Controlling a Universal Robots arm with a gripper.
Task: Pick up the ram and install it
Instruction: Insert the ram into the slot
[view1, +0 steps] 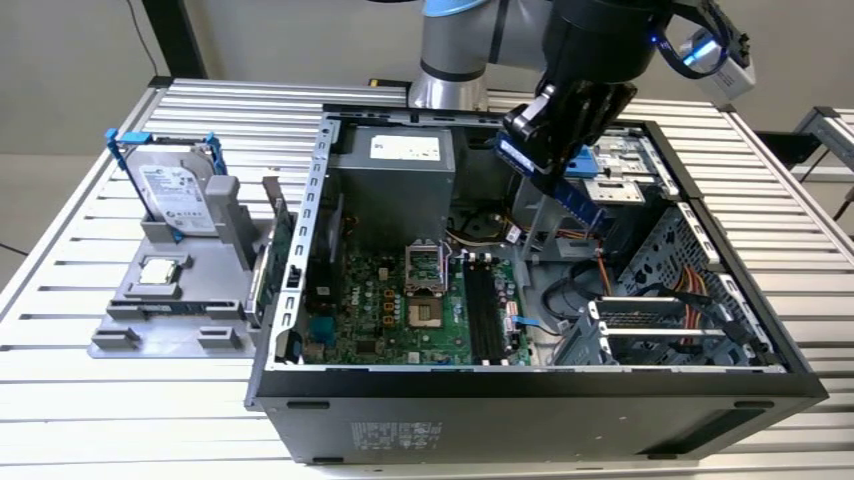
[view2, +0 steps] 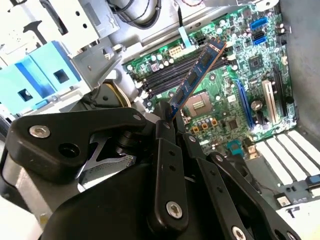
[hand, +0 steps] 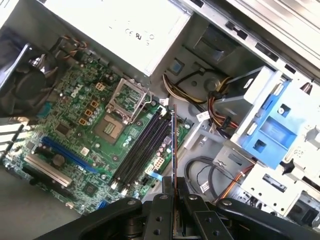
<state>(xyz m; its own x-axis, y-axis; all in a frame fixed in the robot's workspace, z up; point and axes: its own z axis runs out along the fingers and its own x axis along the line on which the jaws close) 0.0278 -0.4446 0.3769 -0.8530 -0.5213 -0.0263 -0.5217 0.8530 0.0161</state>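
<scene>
Exterior view: fingers (view1: 534, 118) clamp ram (view1: 577, 196); long axis slanted, free end pointing down.

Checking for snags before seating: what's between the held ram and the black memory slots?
Nothing but air. In the second wrist view the ram hangs over the slots with nothing crossing the gap.

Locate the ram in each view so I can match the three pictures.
Exterior view: the ram hangs tilted from the gripper, over the open computer case, toward the exterior view's right.
Second wrist view: the ram juts out from the gripper, its flat side showing, crossing the black slots.
First wrist view: the ram shows edge-on as a thin line beside the black slots.
Shared landmark: the motherboard's black slots.
</scene>
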